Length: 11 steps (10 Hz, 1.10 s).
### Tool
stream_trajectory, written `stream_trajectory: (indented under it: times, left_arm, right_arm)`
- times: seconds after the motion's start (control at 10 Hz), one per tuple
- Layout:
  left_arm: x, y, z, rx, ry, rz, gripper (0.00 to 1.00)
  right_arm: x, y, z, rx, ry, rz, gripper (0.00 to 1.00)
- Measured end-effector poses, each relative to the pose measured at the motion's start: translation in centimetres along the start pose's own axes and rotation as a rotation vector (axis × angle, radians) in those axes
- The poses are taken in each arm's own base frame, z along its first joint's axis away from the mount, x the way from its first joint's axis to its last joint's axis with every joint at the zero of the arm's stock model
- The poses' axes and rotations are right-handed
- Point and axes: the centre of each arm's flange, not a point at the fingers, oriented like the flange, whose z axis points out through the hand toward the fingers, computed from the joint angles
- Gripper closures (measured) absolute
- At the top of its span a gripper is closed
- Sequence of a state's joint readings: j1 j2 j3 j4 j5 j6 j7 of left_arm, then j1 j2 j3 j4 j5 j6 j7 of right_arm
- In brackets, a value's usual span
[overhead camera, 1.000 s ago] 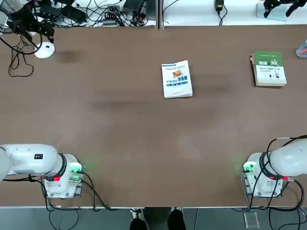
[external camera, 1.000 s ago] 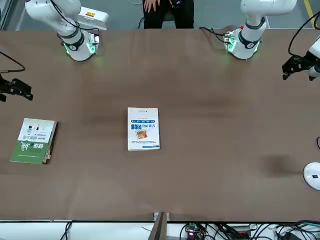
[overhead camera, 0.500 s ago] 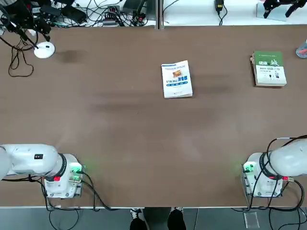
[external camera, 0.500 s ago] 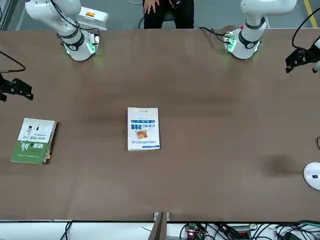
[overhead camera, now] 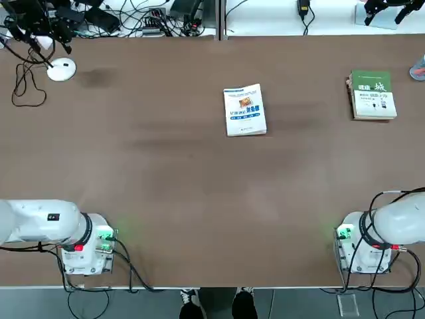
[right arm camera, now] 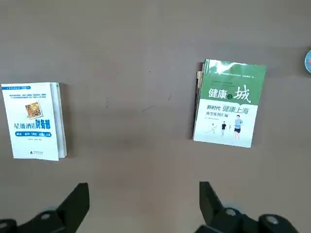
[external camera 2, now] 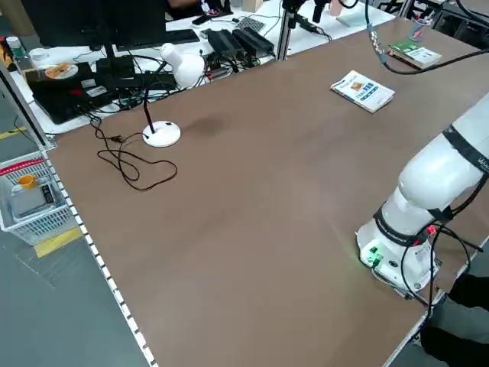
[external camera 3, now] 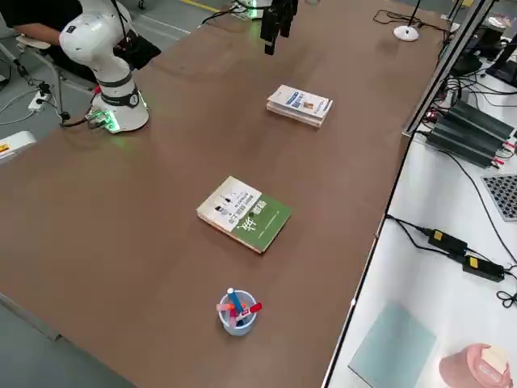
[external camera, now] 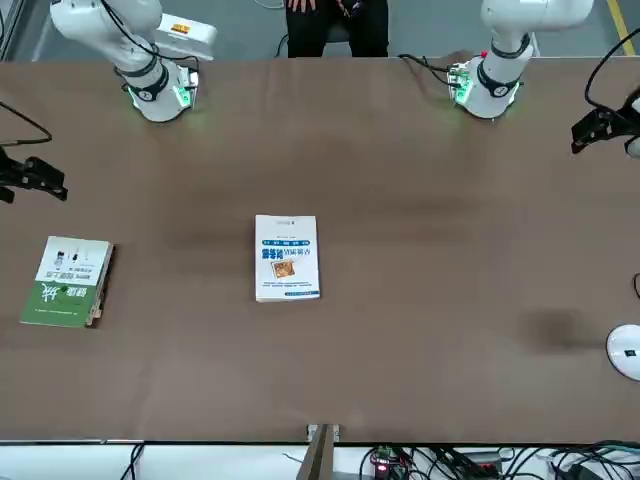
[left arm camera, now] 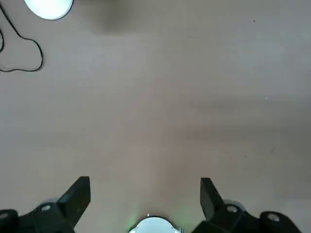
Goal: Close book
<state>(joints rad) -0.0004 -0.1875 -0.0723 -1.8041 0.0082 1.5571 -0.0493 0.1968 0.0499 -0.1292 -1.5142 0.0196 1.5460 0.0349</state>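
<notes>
The right gripper (right arm camera: 144,194) hangs above the table's right side, its two fingers spread apart with nothing between them. The left gripper (left arm camera: 145,194) hangs above the table's left side, its fingers likewise apart and holding nothing.

The white paperback (overhead camera: 246,111) lies flat a little right of the table's middle, nearer the far edge, its front cover down over the pages. Farther right, toward the far right corner, lies the green-and-white book (overhead camera: 373,96); the pen cup (external camera 3: 238,315) stands beyond it. The white lamp base (overhead camera: 61,69) sits near the far left corner. A person (external camera: 335,25) is at the near edge.
</notes>
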Motion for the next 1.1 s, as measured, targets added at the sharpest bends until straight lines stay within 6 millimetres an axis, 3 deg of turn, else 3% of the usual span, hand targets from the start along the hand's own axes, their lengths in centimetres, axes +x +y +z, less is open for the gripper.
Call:
stream_trajectory:
  times: [1.1]
  left_arm:
    - [0.66, 0.23, -0.06, -0.001, -0.004, 0.005, 0.0]
  right_arm:
    - [0.0, 0.0, 0.0, 0.0, 0.0, 0.001, 0.0]
